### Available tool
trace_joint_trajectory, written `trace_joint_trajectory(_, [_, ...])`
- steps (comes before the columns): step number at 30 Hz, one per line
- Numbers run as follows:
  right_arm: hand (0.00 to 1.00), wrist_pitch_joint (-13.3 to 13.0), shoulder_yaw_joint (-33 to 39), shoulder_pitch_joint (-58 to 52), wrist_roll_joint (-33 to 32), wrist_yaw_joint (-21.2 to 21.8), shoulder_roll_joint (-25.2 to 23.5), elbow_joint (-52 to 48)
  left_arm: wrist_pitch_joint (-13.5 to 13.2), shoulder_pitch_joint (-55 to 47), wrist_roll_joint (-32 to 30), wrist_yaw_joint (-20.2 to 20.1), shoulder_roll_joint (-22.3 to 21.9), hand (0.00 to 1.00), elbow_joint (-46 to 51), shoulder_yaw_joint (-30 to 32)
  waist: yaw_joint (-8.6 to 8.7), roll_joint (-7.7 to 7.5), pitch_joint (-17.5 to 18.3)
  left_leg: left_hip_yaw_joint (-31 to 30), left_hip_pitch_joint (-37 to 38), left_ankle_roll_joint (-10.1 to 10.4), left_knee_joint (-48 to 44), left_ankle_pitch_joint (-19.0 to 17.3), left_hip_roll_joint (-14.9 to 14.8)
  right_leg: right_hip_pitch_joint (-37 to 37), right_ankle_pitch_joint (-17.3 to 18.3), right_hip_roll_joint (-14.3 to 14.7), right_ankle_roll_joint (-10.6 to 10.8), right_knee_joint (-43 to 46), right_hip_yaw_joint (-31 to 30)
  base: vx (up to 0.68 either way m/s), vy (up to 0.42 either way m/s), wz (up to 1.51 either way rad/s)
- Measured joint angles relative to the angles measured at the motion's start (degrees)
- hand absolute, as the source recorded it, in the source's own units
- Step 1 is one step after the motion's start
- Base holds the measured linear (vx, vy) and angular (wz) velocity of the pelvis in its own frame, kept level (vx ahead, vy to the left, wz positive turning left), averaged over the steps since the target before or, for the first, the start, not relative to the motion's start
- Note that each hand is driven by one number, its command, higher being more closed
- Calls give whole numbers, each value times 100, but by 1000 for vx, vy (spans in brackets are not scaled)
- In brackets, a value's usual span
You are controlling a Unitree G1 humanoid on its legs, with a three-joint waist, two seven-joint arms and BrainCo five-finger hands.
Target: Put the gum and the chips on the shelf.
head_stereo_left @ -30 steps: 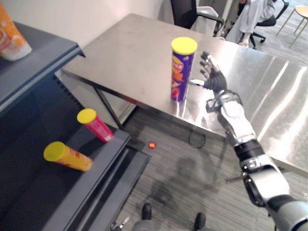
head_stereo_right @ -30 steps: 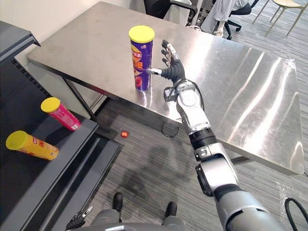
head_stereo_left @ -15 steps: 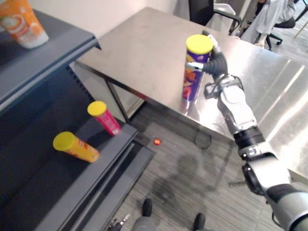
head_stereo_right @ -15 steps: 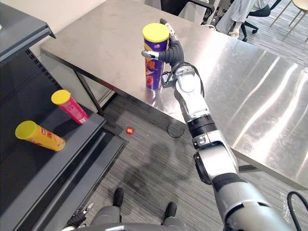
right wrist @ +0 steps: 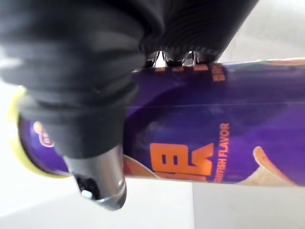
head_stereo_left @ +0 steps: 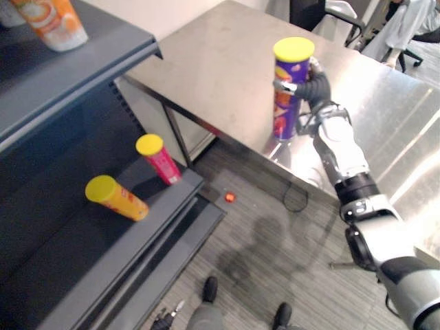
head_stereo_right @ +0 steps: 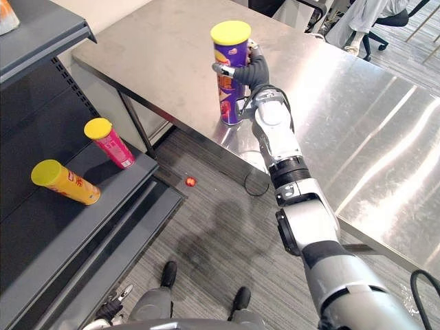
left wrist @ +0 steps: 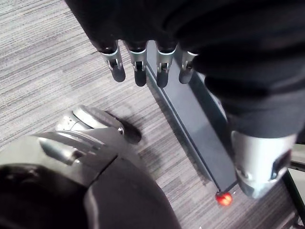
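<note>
Purple chips can (head_stereo_left: 286,113) upright near edge of steel table (head_stereo_left: 220,62), clasped by right hand (head_stereo_left: 317,88), thumb across its front; left hand (left wrist: 143,28) over carpet (left wrist: 47,71), fingers (left wrist: 138,71) straight, empty.

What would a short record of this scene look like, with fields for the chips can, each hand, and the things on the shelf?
chips can: purple, yellow lid, upright on the steel table near its edge
right hand: curled round the chips can, thumb across its front
left hand: fingers straight, above the floor, holding nothing
lower shelf board: pink can and orange can, apart from each other
upper shelf board: orange cup
floor: small red thing beside the shelf's foot
</note>
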State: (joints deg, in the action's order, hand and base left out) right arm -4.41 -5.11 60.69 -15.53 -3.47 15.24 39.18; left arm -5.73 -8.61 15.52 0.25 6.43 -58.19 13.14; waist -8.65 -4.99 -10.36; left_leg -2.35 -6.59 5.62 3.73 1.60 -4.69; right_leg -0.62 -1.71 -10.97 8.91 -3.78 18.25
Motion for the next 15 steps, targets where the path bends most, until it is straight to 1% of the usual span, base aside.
trace_joint_trajectory(7, [100,-10,91,-48,120,4,-5,18,-3,-2,1,2,11,0,61,-163,-13,-19,-27,13,16,0,25,42,16,-7,0,-12,-1,13,2,0,0,0])
trace_joint_trajectory(10, [100,-130,220,-231,151,25,-4,13,-3,-3,-1,47,6,0,85,-181,-31,-22,-29,36,140,0,162,102,14,20,6,-20,-10,52,-13,-12,0,-3])
trace_joint_trajectory(15, [100,-190,245,-354,152,15,-1,-52,-9,1,-2,68,12,0,134,-204,-77,-52,-49,152,210,1,167,105,15,10,7,-31,-10,68,-137,-14,3,-11])
